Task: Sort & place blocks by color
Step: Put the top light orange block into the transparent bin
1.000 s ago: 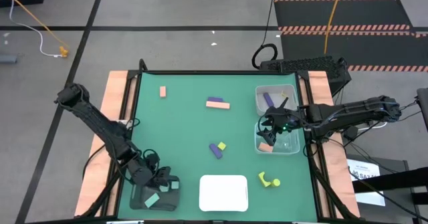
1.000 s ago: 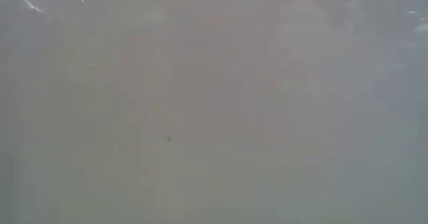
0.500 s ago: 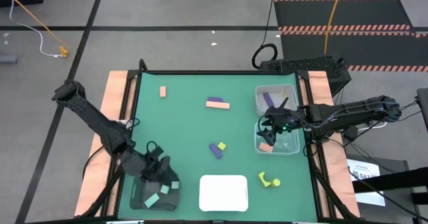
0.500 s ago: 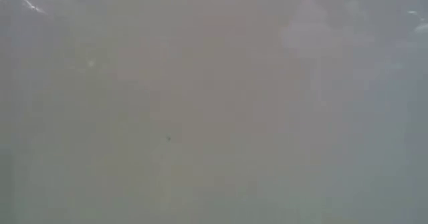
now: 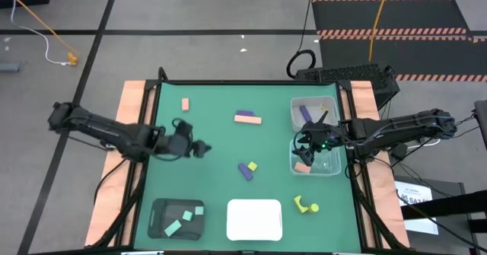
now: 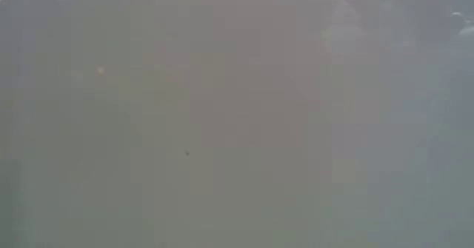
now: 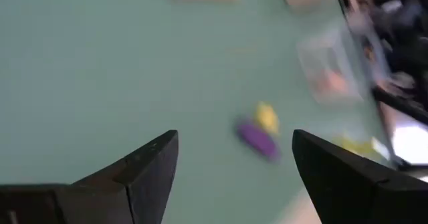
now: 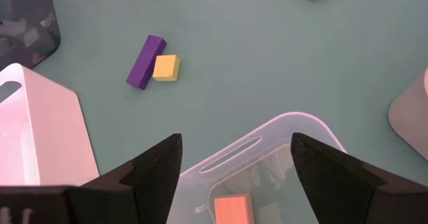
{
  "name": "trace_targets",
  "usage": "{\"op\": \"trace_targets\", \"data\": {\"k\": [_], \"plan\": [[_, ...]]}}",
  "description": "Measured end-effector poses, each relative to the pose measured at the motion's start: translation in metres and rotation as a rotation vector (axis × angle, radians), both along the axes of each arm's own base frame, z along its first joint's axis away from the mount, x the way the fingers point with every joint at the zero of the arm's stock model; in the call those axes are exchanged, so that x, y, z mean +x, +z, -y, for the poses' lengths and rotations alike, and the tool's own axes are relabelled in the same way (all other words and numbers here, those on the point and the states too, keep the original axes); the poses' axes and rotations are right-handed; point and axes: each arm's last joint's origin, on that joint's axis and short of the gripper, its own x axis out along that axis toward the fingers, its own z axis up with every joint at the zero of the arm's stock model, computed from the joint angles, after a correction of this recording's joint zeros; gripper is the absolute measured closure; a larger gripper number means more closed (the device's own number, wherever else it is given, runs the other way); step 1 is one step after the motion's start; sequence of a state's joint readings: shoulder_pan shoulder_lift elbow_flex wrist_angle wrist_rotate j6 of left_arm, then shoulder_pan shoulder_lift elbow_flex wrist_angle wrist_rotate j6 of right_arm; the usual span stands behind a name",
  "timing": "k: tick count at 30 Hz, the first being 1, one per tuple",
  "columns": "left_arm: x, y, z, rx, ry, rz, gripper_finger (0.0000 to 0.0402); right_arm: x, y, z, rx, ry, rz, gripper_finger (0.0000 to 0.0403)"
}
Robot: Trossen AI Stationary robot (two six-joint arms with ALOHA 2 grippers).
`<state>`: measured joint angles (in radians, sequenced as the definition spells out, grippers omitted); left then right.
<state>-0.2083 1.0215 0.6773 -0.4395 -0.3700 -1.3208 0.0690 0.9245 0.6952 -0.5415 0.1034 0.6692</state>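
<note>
Blocks: small matte pieces, likely light, stiff and easy to pinch across flat sides.

Loose on the mat: purple bar (image 8: 146, 61) touching yellow cube (image 8: 166, 68); salmon block (image 5: 185, 103); purple-on-salmon pair (image 5: 247, 117); yellow piece (image 5: 306, 205).

Binned: mint blocks (image 5: 173, 227) in the black tray (image 5: 176, 218); one salmon in the clear tray (image 8: 267, 150).

Left gripper (image 5: 199, 148): jaws wide, empty, over bare mat.

Right gripper (image 8: 235, 174): jaws wide, empty, above the clear tray.

my left gripper (image 5: 199, 149): open, over table's left half | my right gripper (image 5: 303, 150): open, above clear tray (image 5: 335, 169) at right edge | black tray (image 5: 158, 209), near-left corner: mint blocks (image 5: 185, 220)
</note>
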Motion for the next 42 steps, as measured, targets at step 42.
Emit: {"op": "trace_targets", "data": {"k": [42], "plan": [[-0.018,-0.071,-0.186,0.173,0.504,-0.525,0.011,0.0,0.0,0.0,0.0,0.0,0.0,0.0131]]}}
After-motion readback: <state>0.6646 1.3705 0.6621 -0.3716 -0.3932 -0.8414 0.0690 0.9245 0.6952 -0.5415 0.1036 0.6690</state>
